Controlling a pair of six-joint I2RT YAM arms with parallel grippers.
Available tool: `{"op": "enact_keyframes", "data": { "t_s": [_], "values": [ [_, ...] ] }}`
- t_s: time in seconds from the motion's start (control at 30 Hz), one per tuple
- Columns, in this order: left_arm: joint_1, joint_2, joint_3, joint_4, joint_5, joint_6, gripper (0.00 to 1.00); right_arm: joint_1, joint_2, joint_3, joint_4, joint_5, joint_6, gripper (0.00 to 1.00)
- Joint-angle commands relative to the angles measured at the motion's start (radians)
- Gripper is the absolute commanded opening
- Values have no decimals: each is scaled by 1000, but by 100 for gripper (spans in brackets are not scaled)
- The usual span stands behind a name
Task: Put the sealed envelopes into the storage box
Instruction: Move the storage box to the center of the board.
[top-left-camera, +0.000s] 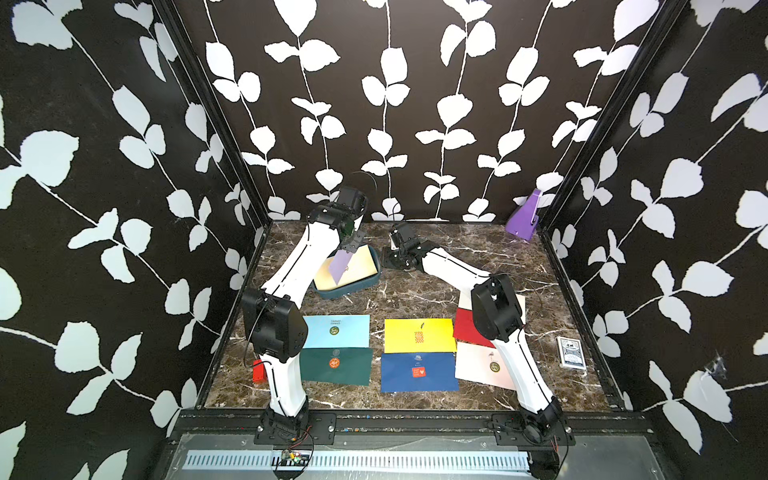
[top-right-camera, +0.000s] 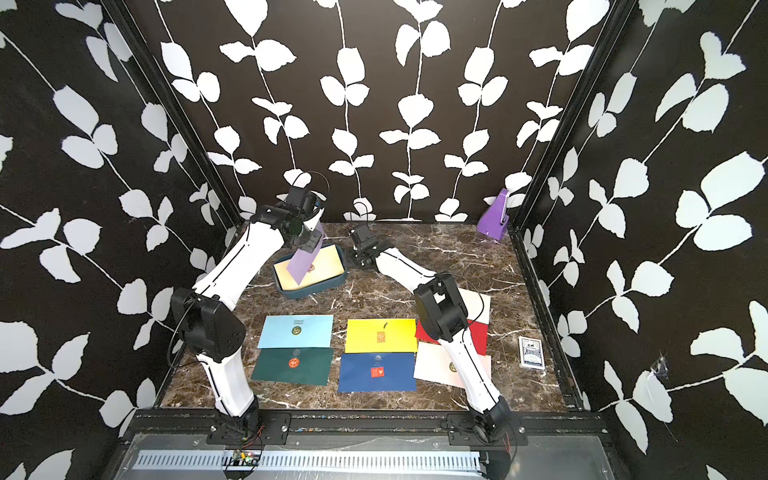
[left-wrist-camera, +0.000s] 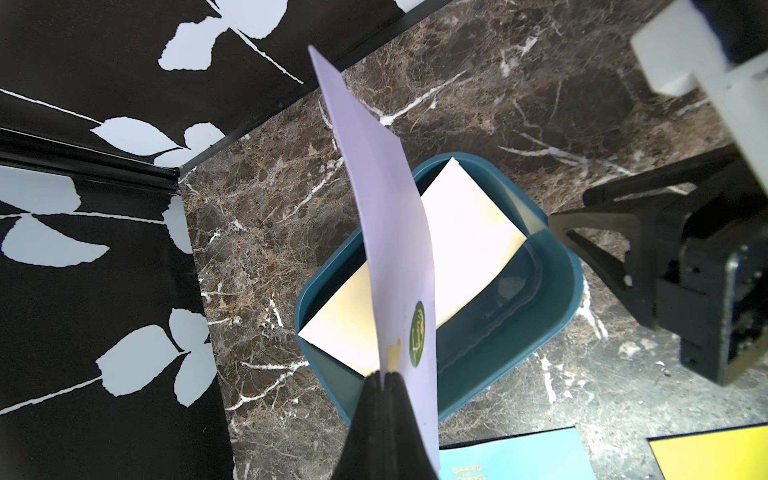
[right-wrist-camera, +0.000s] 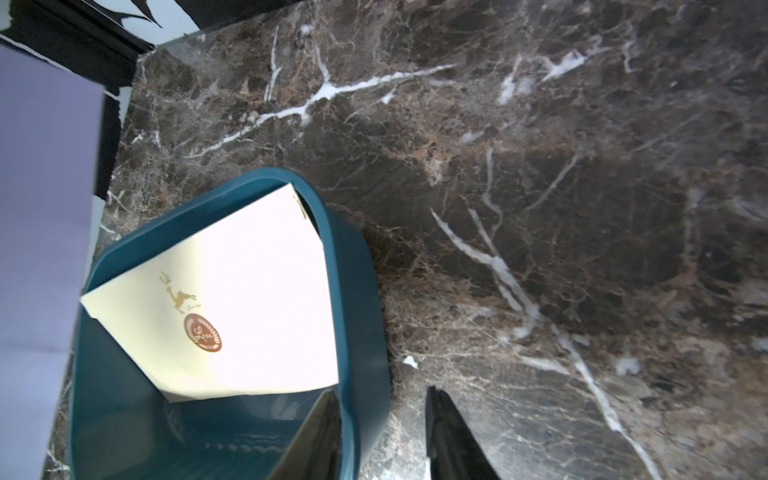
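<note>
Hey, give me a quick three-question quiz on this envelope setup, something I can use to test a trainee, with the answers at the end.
1. Multiple choice: which envelope does the left tool hold over the storage box? A) red B) lilac C) navy
2. True or false: the storage box is empty.
3. Short answer: where do the fingers of the right tool stand relative to the box wall?

Key
1. B, the lilac envelope.
2. False: a cream envelope lies inside.
3. One finger is inside the box and one outside, with the wall between them.
</note>
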Motion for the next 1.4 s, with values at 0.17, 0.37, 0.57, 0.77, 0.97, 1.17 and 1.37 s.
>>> {"op": "enact_keyframes", "data": {
  "t_s": [0.17,0.37,0.57,0.77,0.97,1.17,1.37],
  "values": [
    [16,-61,-9,13,1,-4,0,15,10,48,19,-28,-11,36],
    [19,-62,-8,9,6,-5,0,36,56,87,-43,-13,-30,34],
    [21,-70,-6,5,8,8,0,37,54,56,-51,18,-25,28],
    [21,-67,17,-25,111,63,0,32,0,-17,-38,87,8,17],
    [22,4,111,-187,323,275,0,-12,-113,-176,-4,124,3,8],
    [21,66,201,-303,466,419,0,-72,-245,-349,-3,109,-85,8],
    [16,97,194,-203,641,486,0,-116,-327,-450,-4,62,-160,7]
  ]
}}
